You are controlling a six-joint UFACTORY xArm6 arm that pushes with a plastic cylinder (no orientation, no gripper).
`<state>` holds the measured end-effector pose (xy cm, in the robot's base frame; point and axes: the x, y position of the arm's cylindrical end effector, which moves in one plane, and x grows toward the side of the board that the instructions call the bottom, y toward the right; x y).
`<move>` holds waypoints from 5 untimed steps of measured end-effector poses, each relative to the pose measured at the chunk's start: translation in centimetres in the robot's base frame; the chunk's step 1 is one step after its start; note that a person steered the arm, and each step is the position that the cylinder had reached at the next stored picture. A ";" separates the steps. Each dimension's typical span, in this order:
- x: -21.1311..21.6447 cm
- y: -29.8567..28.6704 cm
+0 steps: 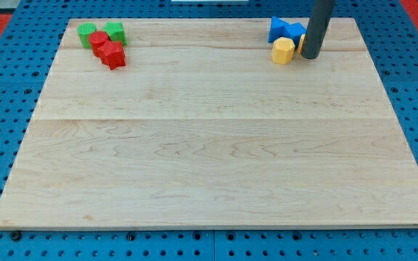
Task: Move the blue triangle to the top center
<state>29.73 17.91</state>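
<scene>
The blue triangle [293, 31] lies at the counter's [209, 145] top right, touching a second blue block [279, 29] on its right and a yellow block [284, 51] just below; your tip [310, 55] stands just right of the yellow block. There are no fingers here to open or close, only the rod. If you push left from here, you will probably catch the yellow block first, and the whole group may slide together or the triangle may turn off course.

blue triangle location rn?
Camera view's top right of the board: the blue triangle sits beside a blue block, above the yellow block, just left of my tip.
</scene>
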 end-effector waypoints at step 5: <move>-2.4 10.4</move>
<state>27.36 28.31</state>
